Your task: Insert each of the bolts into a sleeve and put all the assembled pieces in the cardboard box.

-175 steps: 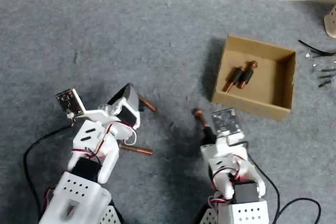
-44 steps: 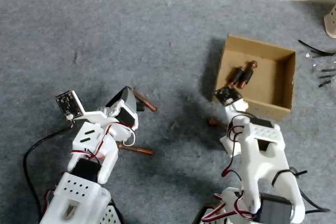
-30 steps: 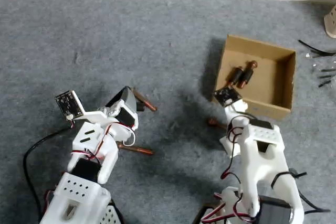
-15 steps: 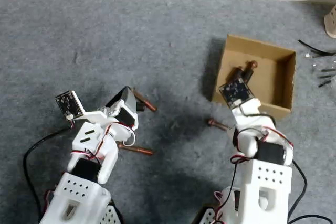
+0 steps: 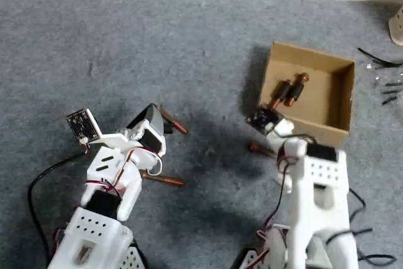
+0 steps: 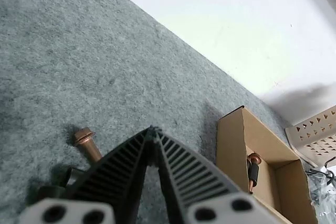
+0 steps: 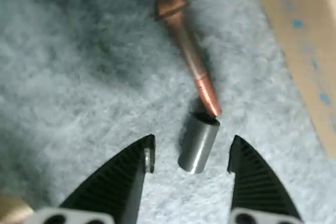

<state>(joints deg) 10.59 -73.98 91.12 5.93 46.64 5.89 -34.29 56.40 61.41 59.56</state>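
risk: the tip of the bolt [image 7: 185, 45] only meets the mouth of the sleeve [image 7: 198, 142]; if the right gripper [image 7: 192, 148] closes off-centre, the sleeve may roll and the pair part. right gripper hangs jaws wide, empty, straddling the sleeve just near-left of the box [image 5: 301, 130]. left gripper [image 6: 153, 136], near left, jaws closed on nothing, beside a second bolt [image 6: 87, 143].

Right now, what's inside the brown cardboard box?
Inside the brown cardboard box lie two copper bolts in black sleeves, side by side. The right arm covers the box's near corner, so that spot is hidden.
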